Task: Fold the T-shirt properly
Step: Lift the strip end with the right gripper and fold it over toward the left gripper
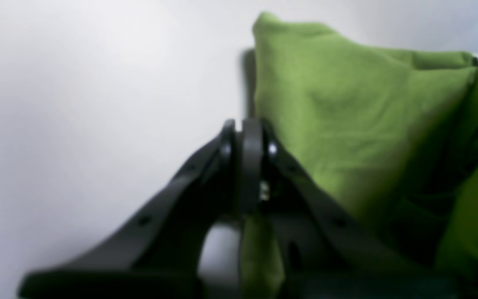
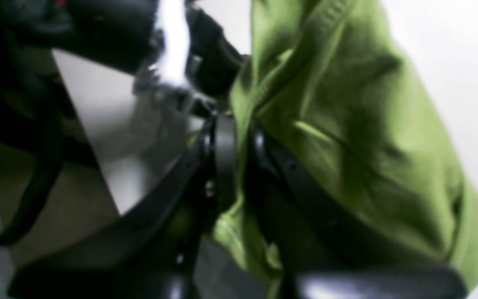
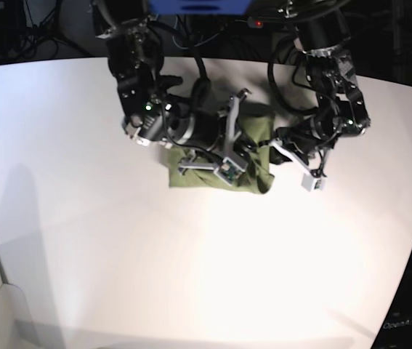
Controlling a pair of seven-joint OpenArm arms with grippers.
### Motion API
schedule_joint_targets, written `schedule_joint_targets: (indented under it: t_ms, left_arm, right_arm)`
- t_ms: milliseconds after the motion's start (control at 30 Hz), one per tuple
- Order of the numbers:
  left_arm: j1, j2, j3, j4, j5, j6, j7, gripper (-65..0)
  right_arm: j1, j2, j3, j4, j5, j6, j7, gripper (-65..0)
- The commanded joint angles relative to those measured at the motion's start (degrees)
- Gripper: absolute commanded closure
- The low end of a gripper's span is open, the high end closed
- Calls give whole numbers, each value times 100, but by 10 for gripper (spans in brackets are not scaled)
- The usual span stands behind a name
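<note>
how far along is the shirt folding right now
Mostly done: the olive-green cotton T-shirt already lies as a compact folded bundle on the white table. In hand: the left claw and right claw are both shut, each pinching green cloth. Left to do: lay down this fold, let go and pull the arms clear. Blur hides how neat the edges are.

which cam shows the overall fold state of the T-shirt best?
Base view. The whole T-shirt shows there as a compact folded bundle on the white table, partly covered by the right arm. The left wrist view shows only a blurred green fold beside the shut left tool; the right wrist view shows bunched cloth pinched in the right tool.
</note>
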Motion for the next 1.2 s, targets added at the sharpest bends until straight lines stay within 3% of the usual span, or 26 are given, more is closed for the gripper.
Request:
schedule_joint_targets:
  t_ms: [0, 100, 333, 400, 600, 800, 1167]
  left_arm:
    - [-30, 1, 21, 62, 42, -4, 94, -28]
    - [-39, 1, 21, 62, 42, -4, 103, -28]
    - [-21, -25, 21, 62, 33, -4, 103, -28]
    - [-21, -25, 3, 70, 33, -4, 103, -28]
    - [-12, -148, -14, 70, 33, -4, 112, -28]
    - [67, -157, -6, 70, 33, -4, 103, -28]
    - [67, -148, 12, 70, 33, -4, 103, -28]
  right_arm:
    - [104, -57, -96, 96, 139, -94, 173, -10]
    - [175, -49, -105, 96, 139, -103, 165, -41]
    - [201, -49, -123, 69, 139, -85, 138, -341]
    - [210, -40, -272, 69, 139, -76, -2, -399]
    - [210, -5, -360, 236, 148, -85, -20, -406]
    - [201, 417, -351, 500, 139, -120, -20, -406]
    - [227, 409, -343, 16, 104, -129, 6, -414]
